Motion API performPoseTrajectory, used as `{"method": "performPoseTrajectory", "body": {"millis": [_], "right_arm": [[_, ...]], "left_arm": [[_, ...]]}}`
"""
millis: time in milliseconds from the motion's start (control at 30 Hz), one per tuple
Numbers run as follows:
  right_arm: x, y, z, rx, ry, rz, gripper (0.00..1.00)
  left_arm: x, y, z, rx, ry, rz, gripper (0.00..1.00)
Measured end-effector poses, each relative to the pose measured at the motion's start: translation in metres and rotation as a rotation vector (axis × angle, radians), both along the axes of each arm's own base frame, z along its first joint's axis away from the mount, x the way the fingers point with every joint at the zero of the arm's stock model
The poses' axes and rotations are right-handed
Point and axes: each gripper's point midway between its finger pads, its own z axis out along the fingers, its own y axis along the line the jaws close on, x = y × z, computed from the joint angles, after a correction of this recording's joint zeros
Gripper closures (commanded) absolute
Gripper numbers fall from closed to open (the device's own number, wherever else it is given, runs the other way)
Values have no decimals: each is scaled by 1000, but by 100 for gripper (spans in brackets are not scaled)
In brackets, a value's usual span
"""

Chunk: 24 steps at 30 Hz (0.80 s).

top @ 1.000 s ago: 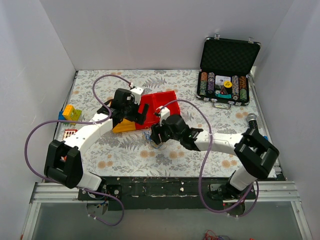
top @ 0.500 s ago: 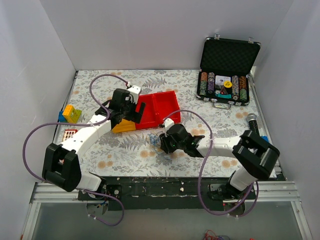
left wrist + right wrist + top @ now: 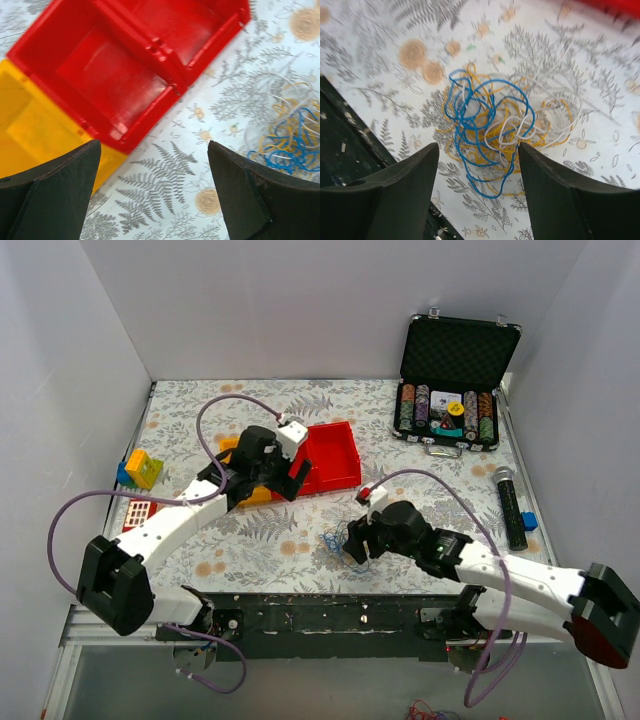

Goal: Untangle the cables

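Observation:
The cables [image 3: 495,127] are a small tangle of thin blue, yellow-orange and white wires lying on the floral cloth. In the top view the cables [image 3: 334,543] lie near the table's front edge, and they also show at the right edge of the left wrist view [image 3: 290,140]. My right gripper [image 3: 479,165] is open, its jaws apart on either side of the tangle's near part, just above the cloth. In the top view the right gripper [image 3: 356,540] is right beside the bundle. My left gripper [image 3: 155,185] is open and empty over bare cloth, next to the red bin [image 3: 130,65].
A red bin [image 3: 330,455] and a yellow bin [image 3: 30,125] sit mid-table. An open case of poker chips [image 3: 450,410] stands at the back right. A black microphone [image 3: 508,505] lies at the right. Coloured blocks [image 3: 140,468] sit at the left. The table's front edge [image 3: 340,145] is close to the cables.
My right arm has swung right and toward the front edge, and the cable bundle now lies nearer the front. My left gripper has moved only slightly, over the bins' front side.

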Motion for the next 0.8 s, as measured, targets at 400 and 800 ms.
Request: {"method": "performPoseTrajectory", "body": {"millis": [400,800], "right_arm": [[19,-37,89,220,-169,-250,41],[9,-65,36,107,-70,-345,40]], "left_arm": [[-27,-87,-28,-25,172,-183,19],[-46,-137,-69,-90,410,-224,25]]}}
